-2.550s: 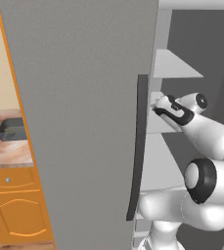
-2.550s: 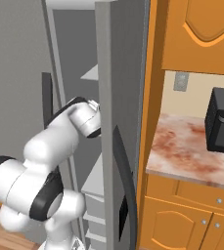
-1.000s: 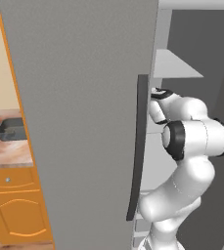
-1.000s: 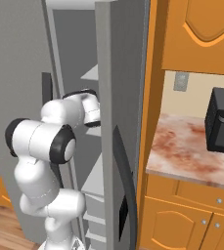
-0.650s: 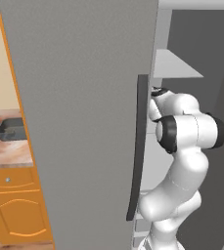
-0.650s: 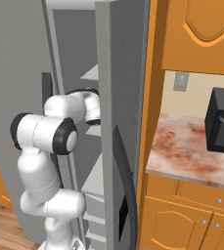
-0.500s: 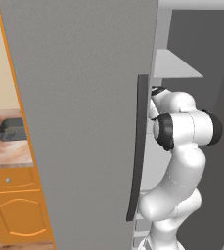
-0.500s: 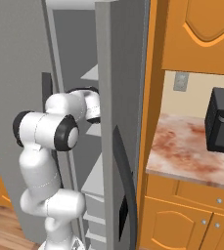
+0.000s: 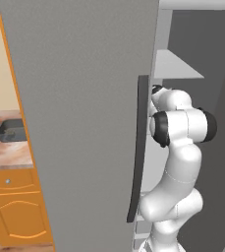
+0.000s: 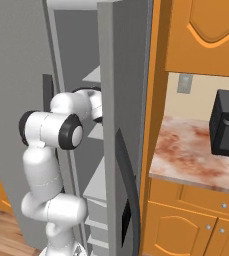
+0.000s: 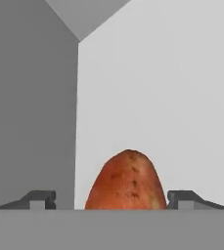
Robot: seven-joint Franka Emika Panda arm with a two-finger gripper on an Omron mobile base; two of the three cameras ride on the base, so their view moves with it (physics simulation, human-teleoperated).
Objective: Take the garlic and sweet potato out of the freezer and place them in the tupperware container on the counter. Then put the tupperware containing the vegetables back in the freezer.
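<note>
In the hand view the sweet potato [image 11: 126, 181], an orange-red lump, stands upright on a pale grey freezer shelf in a corner. My gripper [image 11: 111, 199] is open around it, the right fingertip [image 11: 184, 197] close beside it and the left one farther off. The freezer [image 9: 84, 123] has its wide grey left door shut and its right door swung open, and my arm reaches in behind the dark handle [image 9: 138, 147]. The dark tupperware container [image 9: 11, 130] sits on the counter [image 9: 6, 155] at the far left. The garlic is out of view.
Grey inner shelves [image 9: 175, 66] lie above and below my arm. A second freezer door [image 10: 121, 100] stands to the arm's right. Farther right, a black appliance [image 10: 228, 125] sits on marbled counter [image 10: 196, 160] over orange cabinets [image 10: 186, 225].
My arm has stretched out further and pushed the hand a little deeper into the freezer. The freezer door and the tub have not moved.
</note>
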